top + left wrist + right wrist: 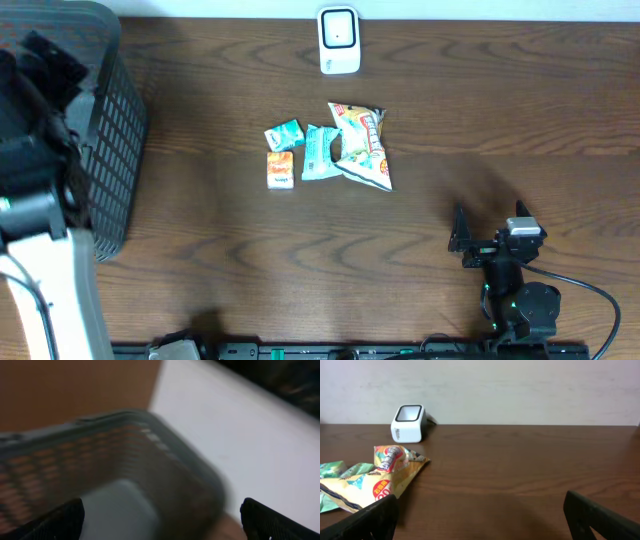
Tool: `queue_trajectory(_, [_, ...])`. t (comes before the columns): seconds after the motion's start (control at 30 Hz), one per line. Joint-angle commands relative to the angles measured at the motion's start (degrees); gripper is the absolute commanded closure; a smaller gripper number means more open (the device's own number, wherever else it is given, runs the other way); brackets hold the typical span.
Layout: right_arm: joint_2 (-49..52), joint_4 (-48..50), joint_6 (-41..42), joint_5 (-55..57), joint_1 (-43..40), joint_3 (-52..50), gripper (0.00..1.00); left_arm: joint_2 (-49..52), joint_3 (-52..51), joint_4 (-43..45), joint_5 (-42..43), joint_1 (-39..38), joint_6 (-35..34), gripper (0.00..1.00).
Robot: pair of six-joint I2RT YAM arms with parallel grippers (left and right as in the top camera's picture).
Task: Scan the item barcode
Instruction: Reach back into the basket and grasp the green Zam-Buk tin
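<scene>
Left claw (162,522) gapes wide, empty, over the basket (165,435); right claw (480,517) wide too; packets (318,152) clumped mid-worktop, well short of the scanner (339,40) – a grab could snag two

A white scanner (408,423) stands far left on the brown wooden counter (520,470), before a pale wall (520,390). Nearer, at the left edge, a yellow snack bag (375,482) lies flat, partly over teal packets (340,471). The right claw (480,510) is spread wide and holds nothing, its dark fingers (370,520) at the lower corners.
</scene>
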Motion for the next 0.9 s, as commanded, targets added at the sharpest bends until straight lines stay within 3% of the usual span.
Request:
queue_trajectory(0.0, [-0.09, -0.28, 0.52, 0.26, -0.24, -0.04, 0.01, 5.95, 0.31, 0.35, -4.02, 4.15, 15.41, 0.02])
queue_trajectory(0.1, [-0.09, -0.26, 0.55, 0.28, -0.24, -0.04, 0.01, 10.19, 0.31, 0.50, -4.37, 6.40, 19.76, 0.02])
queue_trajectory(0.43, [-0.09, -0.26, 0.55, 0.28, -0.24, -0.04, 0.01, 23.28, 0.24, -4.63, -4.22, 14.82, 19.69, 0.02])
queue_trajectory(0.6, [-0.09, -0.26, 0.52, 0.26, -0.24, -0.04, 0.01, 27.74, 0.22, -6.88, 5.92, 17.70, 19.06, 0.02])
queue_trajectory(0.87, [-0.09, -0.28, 0.55, 0.28, -0.24, -0.04, 0.01, 34.03, 0.13, -9.07, 6.60, 21.79, 13.66, 0.02])
